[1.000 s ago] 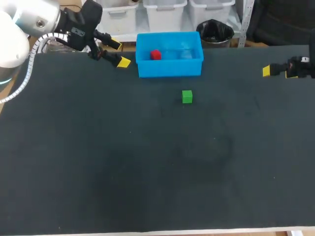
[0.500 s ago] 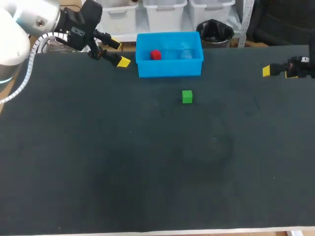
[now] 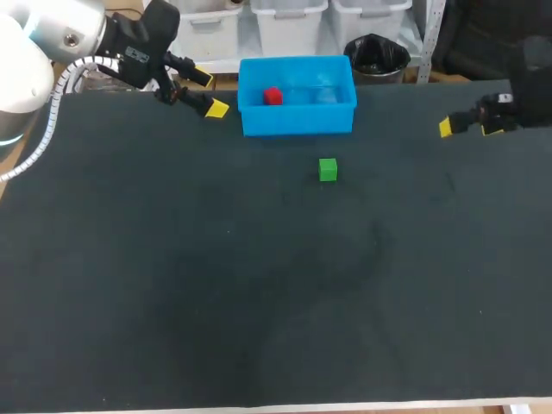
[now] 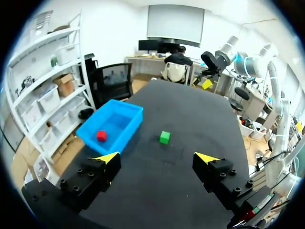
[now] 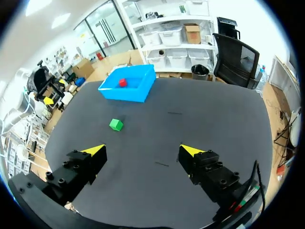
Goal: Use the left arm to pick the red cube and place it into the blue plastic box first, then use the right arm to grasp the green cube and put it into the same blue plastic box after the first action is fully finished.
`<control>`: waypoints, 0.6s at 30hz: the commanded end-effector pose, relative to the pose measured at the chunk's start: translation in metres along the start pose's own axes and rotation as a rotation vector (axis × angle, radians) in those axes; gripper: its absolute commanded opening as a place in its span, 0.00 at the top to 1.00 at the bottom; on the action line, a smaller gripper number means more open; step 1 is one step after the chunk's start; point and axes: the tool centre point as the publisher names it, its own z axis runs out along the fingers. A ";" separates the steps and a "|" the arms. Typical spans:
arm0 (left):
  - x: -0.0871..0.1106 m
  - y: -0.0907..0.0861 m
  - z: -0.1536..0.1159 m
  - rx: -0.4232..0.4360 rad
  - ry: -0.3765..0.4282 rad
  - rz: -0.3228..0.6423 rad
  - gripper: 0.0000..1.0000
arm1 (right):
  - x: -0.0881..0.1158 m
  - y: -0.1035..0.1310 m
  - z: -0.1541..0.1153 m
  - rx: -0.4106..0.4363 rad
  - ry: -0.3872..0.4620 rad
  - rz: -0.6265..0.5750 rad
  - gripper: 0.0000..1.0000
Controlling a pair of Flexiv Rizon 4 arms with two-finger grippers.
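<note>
A wide, black matte tabletop (image 3: 259,302) is filling nearly the whole head view, its flat surface stretching from side to side. A thin pale edge strip (image 3: 388,404) is running along its near side. Even, soft light is falling on it, leaving a faint uneven sheen toward the middle. In the left wrist view the same dark tabletop (image 4: 190,109) is narrowing with distance. In the right wrist view it (image 5: 200,124) is showing a couple of short dark scuffs (image 5: 174,113).
</note>
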 end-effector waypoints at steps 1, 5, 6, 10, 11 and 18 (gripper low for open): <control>0.001 0.001 0.000 0.001 -0.005 0.003 0.00 | -0.012 0.008 0.011 0.132 0.066 0.003 0.00; 0.001 0.001 0.000 0.001 -0.005 0.003 0.00 | -0.019 0.015 0.019 0.167 0.088 0.020 0.00; 0.001 0.001 0.000 0.001 -0.005 0.003 0.00 | -0.021 0.018 0.022 0.175 0.098 0.021 0.00; 0.001 0.001 0.000 0.001 -0.005 0.003 0.00 | -0.029 0.033 0.032 0.162 0.105 0.015 0.00; 0.001 0.001 0.000 0.001 -0.005 0.003 0.00 | -0.031 0.038 0.034 0.147 0.103 0.011 0.00; 0.001 0.001 0.000 0.001 -0.005 0.003 0.00 | -0.031 0.038 0.034 0.147 0.103 0.011 0.00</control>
